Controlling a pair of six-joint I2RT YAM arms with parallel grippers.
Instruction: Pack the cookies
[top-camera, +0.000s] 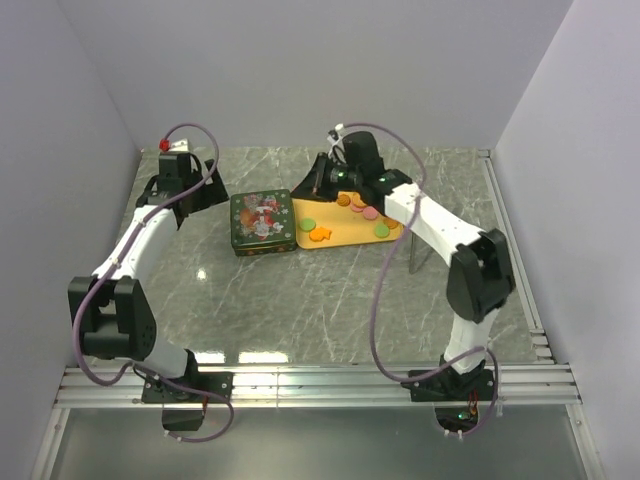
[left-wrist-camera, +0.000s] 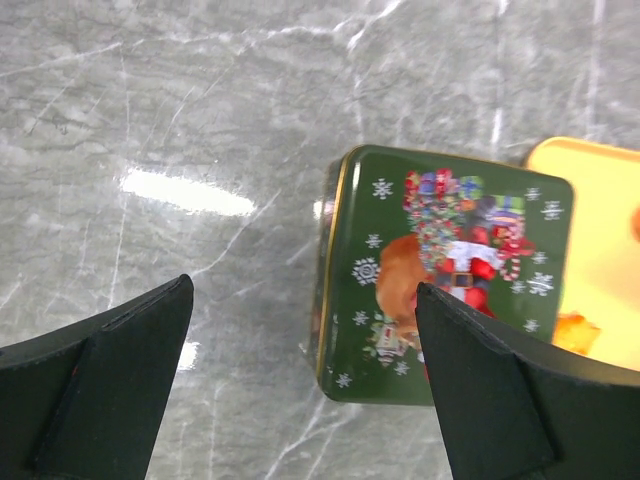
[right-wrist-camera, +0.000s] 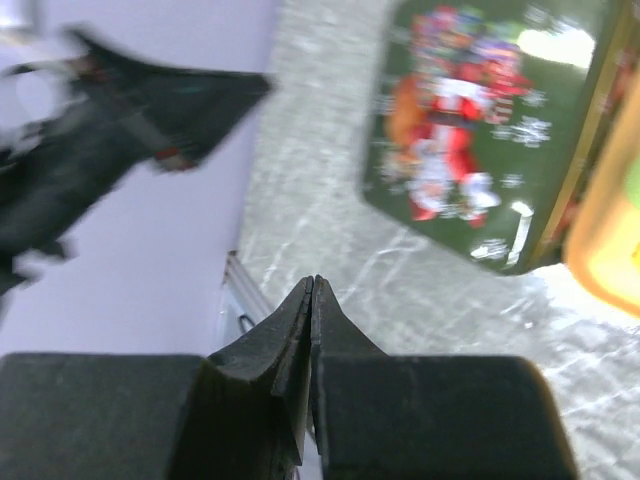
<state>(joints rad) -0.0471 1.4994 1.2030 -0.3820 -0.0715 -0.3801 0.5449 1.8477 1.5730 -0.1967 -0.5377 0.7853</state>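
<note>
Closest in, my left gripper (left-wrist-camera: 305, 290) shows its two black fingers spread wide with nothing between them. My right gripper (right-wrist-camera: 313, 285) has its black fingers pressed together, empty as far as I can see. Under both runs the grey marbled table (top-camera: 300, 300). On it sits the square green metal tin (top-camera: 262, 221) with a Christmas picture on its lid, the lid on. Just beside the tin's right side, perhaps touching it, is the flat yellow plastic tray (top-camera: 340, 240). The cookies (top-camera: 349, 201), small orange, green and pink biscuits, lie scattered on that tray, none in the tin.

What matters is the order along the table. From my left gripper the tin lies just to the right, and the cookies lie beyond it, with the tin in between. My right gripper hangs about the tray's far left corner, close to the cookies. So I judge the right gripper nearer for picking, and the left gripper better placed for the lid, which must come off first.
</note>
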